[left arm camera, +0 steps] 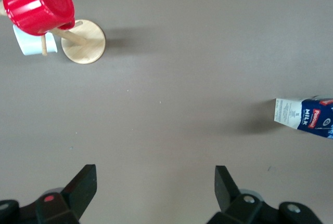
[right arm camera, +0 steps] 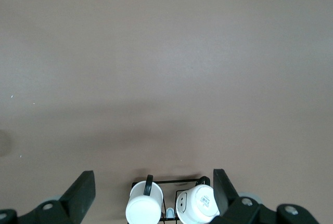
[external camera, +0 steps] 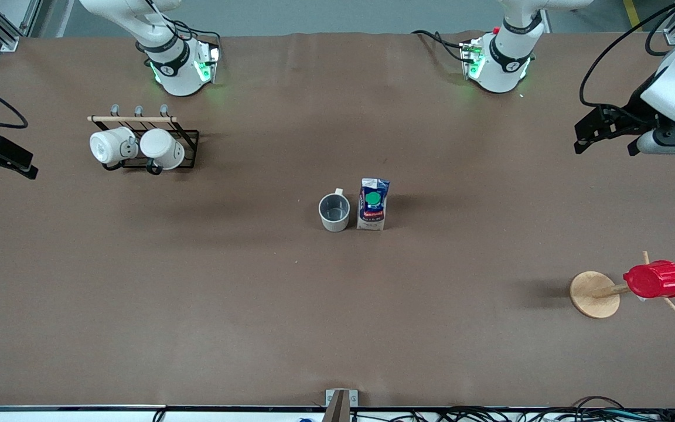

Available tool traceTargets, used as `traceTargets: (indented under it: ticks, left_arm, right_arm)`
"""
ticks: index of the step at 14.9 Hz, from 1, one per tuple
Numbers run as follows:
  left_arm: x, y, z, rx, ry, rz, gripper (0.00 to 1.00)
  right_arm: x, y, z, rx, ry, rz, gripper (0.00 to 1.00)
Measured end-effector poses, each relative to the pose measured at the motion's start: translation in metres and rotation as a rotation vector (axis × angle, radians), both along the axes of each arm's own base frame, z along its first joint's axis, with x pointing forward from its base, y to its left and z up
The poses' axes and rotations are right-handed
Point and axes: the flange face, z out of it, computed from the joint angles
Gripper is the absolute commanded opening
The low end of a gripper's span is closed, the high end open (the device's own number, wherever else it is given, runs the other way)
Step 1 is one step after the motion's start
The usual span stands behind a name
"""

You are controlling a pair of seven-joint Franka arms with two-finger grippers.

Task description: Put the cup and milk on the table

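Front view. The cup (external camera: 334, 211) and the milk (external camera: 373, 204) stand upright just beside each other at the centre of the frame on the table (external camera: 337, 328), so the placing looks complete. The left gripper (external camera: 583, 133) hangs at the right edge of the frame and the right gripper (external camera: 6, 158) at the left edge, both empty and well apart from the pair. Judged from this, the remaining step is to wait clear, and any retreat should run high and away from the carton, which would tip easily. A rack (external camera: 144, 143) with two white mugs sits upper left; a red cup (external camera: 655, 279) on a wooden stand (external camera: 594, 294) sits lower right.

Left wrist view. Fingers (left arm camera: 83, 185) spread wide, nothing between them. The milk is cut off at the right edge; the cup is out of frame.

Right wrist view. Fingers (right arm camera: 83, 187) spread, empty, above the rack. Neither task thing shows.
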Motion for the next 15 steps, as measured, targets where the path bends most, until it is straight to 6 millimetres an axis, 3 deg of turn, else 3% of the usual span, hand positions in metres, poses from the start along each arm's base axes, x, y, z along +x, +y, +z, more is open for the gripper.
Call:
traceTargets:
  ticks: [9,15]
  left_arm:
    - [0.019,0.001,-0.017,-0.001,0.02,0.043,1.0]
    - [0.021,-0.005,-0.018,-0.003,0.02,0.073,1.0]
  right_arm:
    - [0.0,0.0,0.0,0.0,0.0,0.0,1.0]
    - [0.0,0.0,0.0,0.0,0.0,0.0,1.0]
